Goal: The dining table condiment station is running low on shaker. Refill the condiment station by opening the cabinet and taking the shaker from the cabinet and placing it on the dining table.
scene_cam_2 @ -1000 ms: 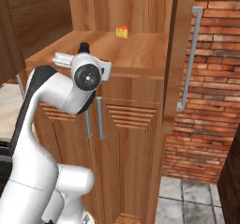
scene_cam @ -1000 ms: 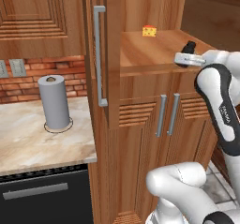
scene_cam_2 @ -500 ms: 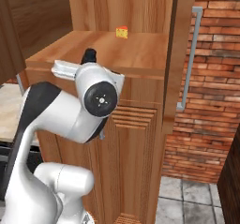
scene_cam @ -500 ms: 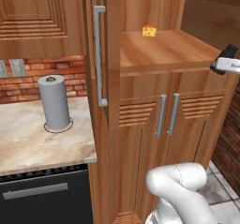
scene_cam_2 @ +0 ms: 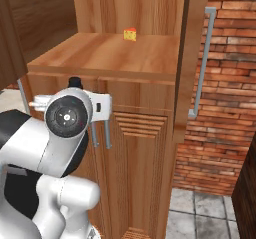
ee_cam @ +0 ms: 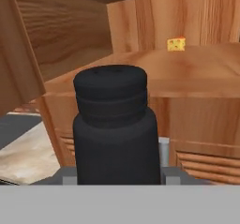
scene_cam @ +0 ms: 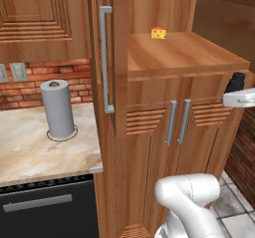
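The gripper (ee_cam: 117, 178) grasps the shaker (ee_cam: 116, 129) upright, in front of the open cabinet (scene_cam: 184, 58), below its shelf edge.

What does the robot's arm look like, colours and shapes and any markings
The arm is made of glossy white rounded shells with black sections at the joints. One joint ends in a round dark cap with a light centre ringed by small dots. The link at the hand is white with a black end. No cables or lettering are visible.
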Controlling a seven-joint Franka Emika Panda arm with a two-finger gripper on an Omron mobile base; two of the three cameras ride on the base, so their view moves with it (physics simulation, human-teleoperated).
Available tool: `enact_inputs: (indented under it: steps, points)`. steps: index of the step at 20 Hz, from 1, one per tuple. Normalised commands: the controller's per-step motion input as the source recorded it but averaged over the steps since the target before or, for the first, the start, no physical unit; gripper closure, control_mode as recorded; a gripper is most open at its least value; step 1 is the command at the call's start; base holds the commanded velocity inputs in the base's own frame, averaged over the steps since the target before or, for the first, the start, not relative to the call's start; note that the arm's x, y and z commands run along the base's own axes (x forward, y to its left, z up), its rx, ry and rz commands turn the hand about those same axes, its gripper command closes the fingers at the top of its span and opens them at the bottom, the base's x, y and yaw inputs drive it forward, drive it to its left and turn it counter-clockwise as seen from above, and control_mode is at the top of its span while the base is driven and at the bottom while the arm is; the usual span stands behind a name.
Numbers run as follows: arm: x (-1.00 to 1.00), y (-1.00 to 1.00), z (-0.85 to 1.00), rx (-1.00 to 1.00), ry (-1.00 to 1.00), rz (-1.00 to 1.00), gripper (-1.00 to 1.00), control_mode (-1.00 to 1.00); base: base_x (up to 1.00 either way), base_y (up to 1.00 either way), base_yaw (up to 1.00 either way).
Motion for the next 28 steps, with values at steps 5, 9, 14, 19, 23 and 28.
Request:
enact_inputs:
  steps: [5, 9, 14, 19, 23, 28]
  points:
    - [0.03, 0.22, -0.02, -0.04, 0.05, 0.00, 1.00, -1.00, 0.00, 0.00, 0.00]
    - [0.01, 0.00, 0.00, 0.00, 0.01, 0.00, 1.00, -1.00, 0.00, 0.00, 0.00]
    - [-0.13, 0.00, 0.00, 0.00, -0.04, 0.00, 1.00, -1.00, 0.00, 0.00, 0.00]
    - [0.00, 0.00, 0.00, 0.00, 0.00, 0.00, 1.00, 1.00, -0.79, 0.23, 0.08]
    - [0.00, 0.00, 0.00, 0.00, 0.00, 0.00, 1.00, 1.00, -0.83, 0.58, 0.38]
    - [0.00, 0.00, 0.00, 0.00, 0.00, 0.00, 1.00, 1.00, -0.37, 0.81, 0.58]
